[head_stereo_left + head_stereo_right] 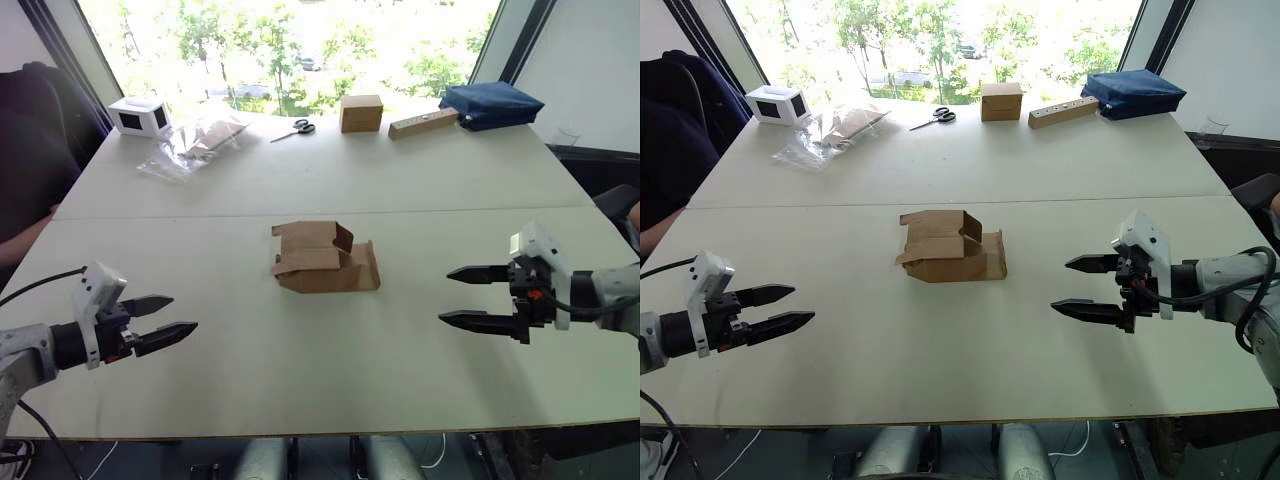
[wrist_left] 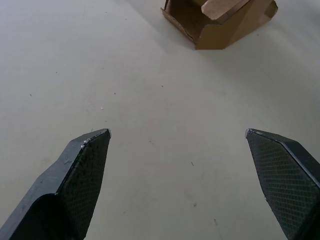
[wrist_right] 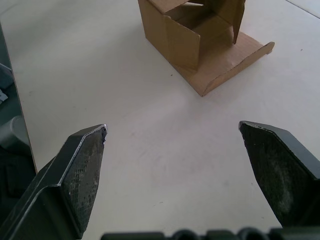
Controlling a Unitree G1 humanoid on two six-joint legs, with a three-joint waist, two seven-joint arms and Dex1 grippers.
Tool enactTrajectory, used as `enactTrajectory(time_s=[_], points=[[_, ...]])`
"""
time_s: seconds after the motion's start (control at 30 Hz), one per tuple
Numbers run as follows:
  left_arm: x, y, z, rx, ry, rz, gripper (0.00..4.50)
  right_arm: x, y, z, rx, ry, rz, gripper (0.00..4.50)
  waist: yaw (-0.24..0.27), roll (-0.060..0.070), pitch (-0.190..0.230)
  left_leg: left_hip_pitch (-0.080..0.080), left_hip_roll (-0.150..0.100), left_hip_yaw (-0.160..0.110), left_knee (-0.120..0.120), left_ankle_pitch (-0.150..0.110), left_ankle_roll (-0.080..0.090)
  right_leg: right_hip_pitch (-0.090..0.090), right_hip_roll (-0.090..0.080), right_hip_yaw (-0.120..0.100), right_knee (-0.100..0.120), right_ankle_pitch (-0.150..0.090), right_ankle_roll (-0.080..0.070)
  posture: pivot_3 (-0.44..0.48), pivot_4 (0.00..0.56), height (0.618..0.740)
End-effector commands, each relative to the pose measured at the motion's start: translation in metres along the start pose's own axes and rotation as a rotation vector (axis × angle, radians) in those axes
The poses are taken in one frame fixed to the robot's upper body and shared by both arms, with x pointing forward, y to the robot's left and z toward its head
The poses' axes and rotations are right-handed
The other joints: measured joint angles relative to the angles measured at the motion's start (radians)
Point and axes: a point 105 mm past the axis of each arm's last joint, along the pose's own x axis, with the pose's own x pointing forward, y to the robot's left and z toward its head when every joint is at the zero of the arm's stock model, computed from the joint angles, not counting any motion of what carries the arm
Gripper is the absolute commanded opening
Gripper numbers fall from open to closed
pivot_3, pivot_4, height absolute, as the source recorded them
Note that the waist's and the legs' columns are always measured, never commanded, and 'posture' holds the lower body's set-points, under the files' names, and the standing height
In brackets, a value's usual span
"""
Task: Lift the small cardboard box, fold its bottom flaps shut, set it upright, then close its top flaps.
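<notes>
Bare table (image 1: 200,260) around small cardboard box (image 1: 325,262); clutter far side.

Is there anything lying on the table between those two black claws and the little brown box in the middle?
Nothing visible. The small plain brown cardboard box lies by itself, flaps open, on the pale table. Bare tabletop separates it from the open left gripper and the open right gripper. The scissors and other clutter sit far behind it.

The small cardboard box (image 2: 218,22) is cut off by the frame edge in the left wrist view. At the bench's (image 1: 400,180) 11 o'clock, what the crinkled clear bag (image 1: 190,145) holds is unclear.
</notes>
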Motion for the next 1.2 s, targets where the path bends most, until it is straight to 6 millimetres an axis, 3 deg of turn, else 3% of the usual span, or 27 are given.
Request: enactTrajectory(time_s=[0.03, 0.9, 1.03, 1.2], points=[[-0.006, 0.003, 0.010, 0.044, -0.023, 0.022, 4.45, -0.004, 0.000, 0.006, -0.045, -0.003, -0.009, 4.50, 0.000, 0.000, 0.000, 0.000, 0.000, 0.000, 0.000, 0.000, 0.000, 0.000, 0.000, 0.000, 0.000, 0.000, 0.000, 0.000, 0.150, 0.740], [0.000, 0.019, 0.023, 0.020, -0.035, 0.059, 4.45, -0.006, -0.007, 0.008, -0.077, -0.022, -0.071, 4.50, 0.000, 0.000, 0.000, 0.000, 0.000, 0.000, 0.000, 0.000, 0.000, 0.000, 0.000, 0.000, 0.000, 0.000, 0.000, 0.000, 0.150, 0.740], [0.005, 0.021, 0.040, -0.127, -0.059, -0.010, 4.45, -0.008, -0.005, 0.013, -0.097, -0.034, -0.094, 4.50, 0.003, 0.000, 0.000, 0.000, 0.000, 0.000, 0.000, 0.000, 0.000, 0.000, 0.000, 0.000, 0.000, 0.000, 0.000, 0.000, 0.150, 0.740], [0.042, 0.009, 0.062, -0.494, -0.029, -0.270, 4.45, 0.010, 0.015, 0.041, -0.238, -0.082, -0.057, 4.50, 0.000, 0.000, 0.000, 0.000, -0.001, -0.001, 0.002, 0.000, 0.000, 0.000, 0.001, -0.002, 0.002, 0.000, 0.001, 0.000, 0.150, 0.740]])
